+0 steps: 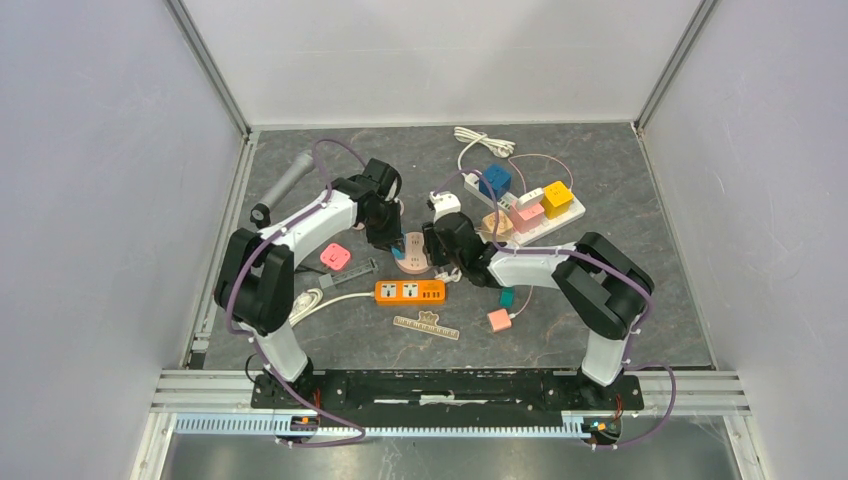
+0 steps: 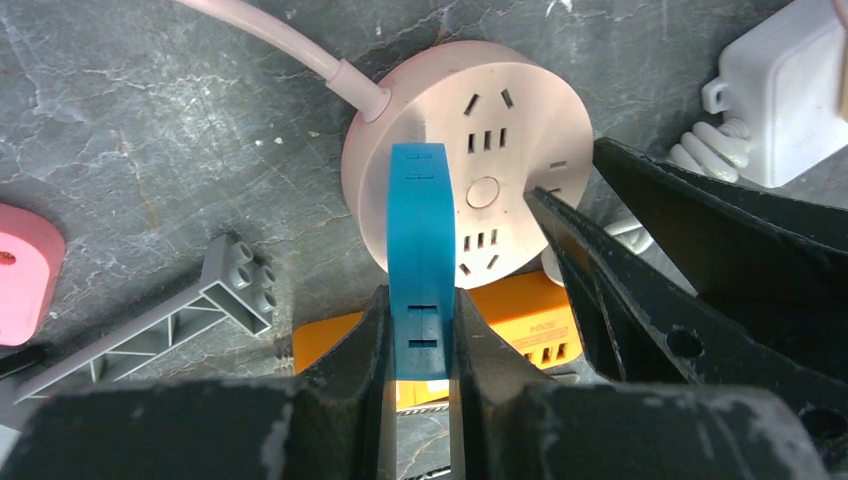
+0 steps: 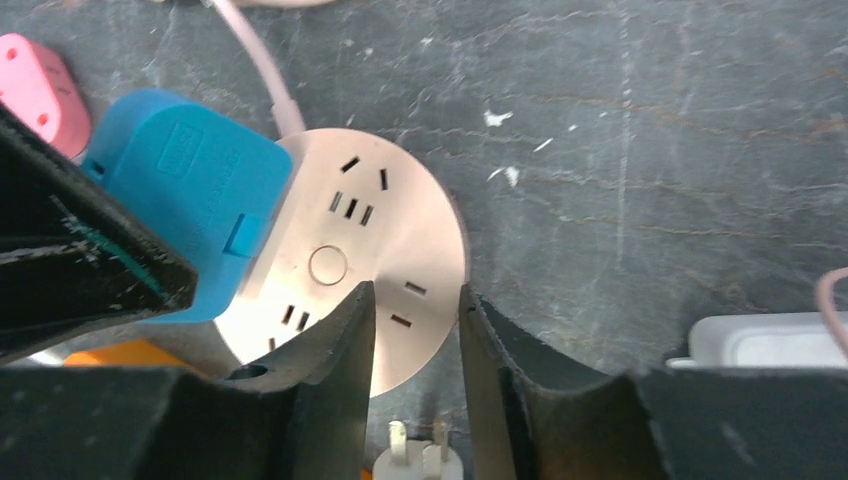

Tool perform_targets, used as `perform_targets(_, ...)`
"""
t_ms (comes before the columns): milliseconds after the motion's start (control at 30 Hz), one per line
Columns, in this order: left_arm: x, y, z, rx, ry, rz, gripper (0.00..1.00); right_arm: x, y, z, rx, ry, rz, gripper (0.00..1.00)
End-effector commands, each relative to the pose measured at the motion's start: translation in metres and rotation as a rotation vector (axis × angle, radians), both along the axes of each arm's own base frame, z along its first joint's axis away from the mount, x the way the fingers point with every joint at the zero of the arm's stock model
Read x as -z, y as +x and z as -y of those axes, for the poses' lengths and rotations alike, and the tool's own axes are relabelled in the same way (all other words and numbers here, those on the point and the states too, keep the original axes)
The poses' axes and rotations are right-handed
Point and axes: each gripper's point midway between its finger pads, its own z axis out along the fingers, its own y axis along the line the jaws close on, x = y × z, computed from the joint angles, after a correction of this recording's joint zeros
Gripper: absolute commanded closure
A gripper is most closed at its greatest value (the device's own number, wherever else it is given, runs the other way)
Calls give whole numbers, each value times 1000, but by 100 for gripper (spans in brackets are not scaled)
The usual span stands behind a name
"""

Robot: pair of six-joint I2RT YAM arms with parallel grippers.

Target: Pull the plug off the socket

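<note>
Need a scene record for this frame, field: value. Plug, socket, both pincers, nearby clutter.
plug: blue plug, standing on the socket's face; prongs hidden
socket: round pink socket, flat on the table, pink cord leaving its rim
left pincer: shut on the blue plug's sides
right pincer: narrowly parted, tips over the socket's rim, gripping nothing
nearby: orange power strip; pink adapter
task status: plug not visibly off the socket yet
</note>
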Motion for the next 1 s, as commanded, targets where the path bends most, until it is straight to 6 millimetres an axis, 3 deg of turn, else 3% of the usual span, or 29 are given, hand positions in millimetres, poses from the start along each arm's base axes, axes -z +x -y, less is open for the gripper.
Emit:
perform_targets(0, -4, -2, 17, 44, -37, 31, 98, 72, -72, 29, -110, -145, -328, 55)
perform_targets(233, -1, -5, 11, 37, -13, 31, 98, 63, -58, 23, -105, -90, -347, 42)
perform_targets(433, -13, 2, 19, 42, -47, 53, 98, 79, -67, 21, -174, -107, -402, 45)
perform_targets(633, -32, 3, 42, 79, -172, 46, 98, 113, -79, 48, -177, -270, -464, 52)
perform_targets(967, -51, 2, 42, 78, -236, 48, 98, 137, -90, 91, -112, -473, -455, 56)
